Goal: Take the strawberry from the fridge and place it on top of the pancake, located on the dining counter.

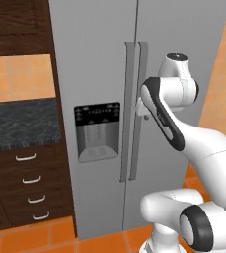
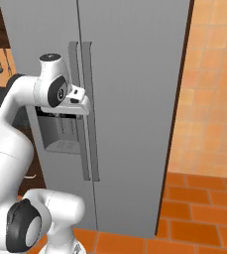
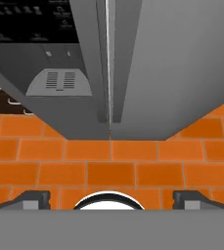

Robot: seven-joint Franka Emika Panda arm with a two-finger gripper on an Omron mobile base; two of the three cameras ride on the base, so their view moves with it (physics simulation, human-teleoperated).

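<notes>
1. Tall light-grey side-by-side fridge (image 1: 99,59), both doors shut, two long vertical handles (image 1: 133,111) at the centre seam.
2. Black dispenser panel (image 1: 97,129) on the left door.
3. White arm with dark joints (image 1: 171,116), raised just before the handles.
4. Dark wood drawers (image 1: 30,185) under a dark speckled surface (image 1: 20,123), left.
5. Orange tiled floor (image 1: 45,239).

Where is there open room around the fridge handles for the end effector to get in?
The right door face of the fridge is bare beyond the two handles, out to the orange tiled wall. Left of them the black dispenser panel sits near. The handles stand close together, so between them is tight. The end effector is open.
</notes>
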